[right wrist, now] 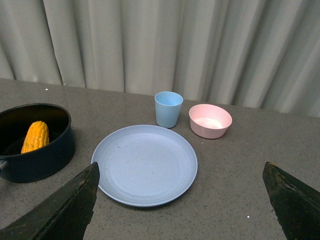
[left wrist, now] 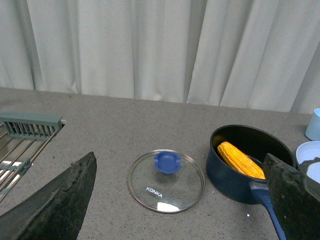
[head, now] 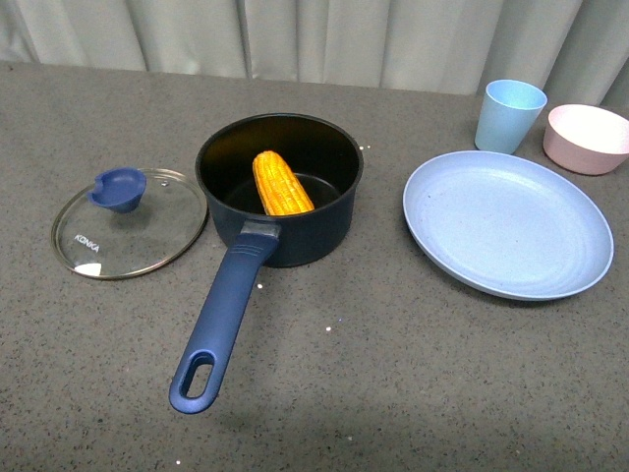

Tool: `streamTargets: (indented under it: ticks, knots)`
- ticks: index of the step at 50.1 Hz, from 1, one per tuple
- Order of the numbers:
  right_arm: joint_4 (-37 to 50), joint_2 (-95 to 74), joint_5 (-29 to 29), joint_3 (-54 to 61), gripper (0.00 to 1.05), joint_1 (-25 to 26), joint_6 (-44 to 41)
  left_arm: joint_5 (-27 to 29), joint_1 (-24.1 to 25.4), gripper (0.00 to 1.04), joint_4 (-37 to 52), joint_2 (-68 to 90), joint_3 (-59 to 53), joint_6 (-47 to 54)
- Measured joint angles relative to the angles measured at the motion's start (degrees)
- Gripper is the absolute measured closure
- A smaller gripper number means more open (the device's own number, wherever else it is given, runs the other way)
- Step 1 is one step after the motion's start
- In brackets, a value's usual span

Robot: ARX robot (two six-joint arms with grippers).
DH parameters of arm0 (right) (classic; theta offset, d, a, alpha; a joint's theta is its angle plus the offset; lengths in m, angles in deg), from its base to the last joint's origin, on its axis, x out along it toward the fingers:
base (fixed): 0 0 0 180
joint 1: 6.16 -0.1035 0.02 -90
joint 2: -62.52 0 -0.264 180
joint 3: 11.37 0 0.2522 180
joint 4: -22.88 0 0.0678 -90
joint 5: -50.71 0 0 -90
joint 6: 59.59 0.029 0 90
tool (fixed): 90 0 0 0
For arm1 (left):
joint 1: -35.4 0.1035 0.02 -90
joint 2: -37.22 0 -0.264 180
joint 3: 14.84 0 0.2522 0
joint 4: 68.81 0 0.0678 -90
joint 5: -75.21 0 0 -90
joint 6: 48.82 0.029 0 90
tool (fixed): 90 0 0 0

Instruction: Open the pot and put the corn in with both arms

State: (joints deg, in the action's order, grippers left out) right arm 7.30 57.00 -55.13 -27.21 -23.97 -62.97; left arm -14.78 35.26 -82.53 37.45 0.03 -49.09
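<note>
The navy-blue pot [head: 295, 241] stands uncovered mid-table, its long handle [head: 221, 320] pointing toward the front edge. The yellow-orange corn [head: 282, 184] lies inside it, leaning on the far wall. The same pot [left wrist: 235, 177] and corn [left wrist: 240, 159] show in the left wrist view; in the right wrist view the pot [right wrist: 42, 157] holds the corn [right wrist: 36, 136] too. Neither arm appears in the front view. My left gripper [left wrist: 182, 210] hangs open above the table, holding nothing. My right gripper [right wrist: 182, 210] is open too, nothing between its fingers.
The glass lid [head: 130, 222] with blue knob lies flat left of the pot. A light-blue plate [head: 506, 223], a blue cup [head: 509, 116] and a pink bowl [head: 588, 138] sit at the right. A metal rack [left wrist: 22, 137] stands far left. A curtain hangs behind.
</note>
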Motion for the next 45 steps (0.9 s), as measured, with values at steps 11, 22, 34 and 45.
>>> streamTargets:
  ticks: [11, 22, 34, 45]
  knots:
    - [0.09, 0.44, 0.55, 0.02, 0.09, -0.02, -0.57, 0.00, 0.00, 0.06, 0.00, 0.00, 0.00, 0.00]
    - [3.65, 2.43, 0.17, 1.75, 0.24, 1.14, 1.40, -0.02, 0.00, 0.06, 0.00, 0.00, 0.00, 0.00]
    - [2.91, 4.33, 5.75, 1.75, 0.60, 7.04, 2.60, 0.00, 0.00, 0.06, 0.00, 0.00, 0.00, 0.00]
    - [1.84, 5.29, 15.15, 1.77, 0.99, 17.35, 2.80, 0.02, 0.00, 0.06, 0.00, 0.00, -0.02, 0.00]
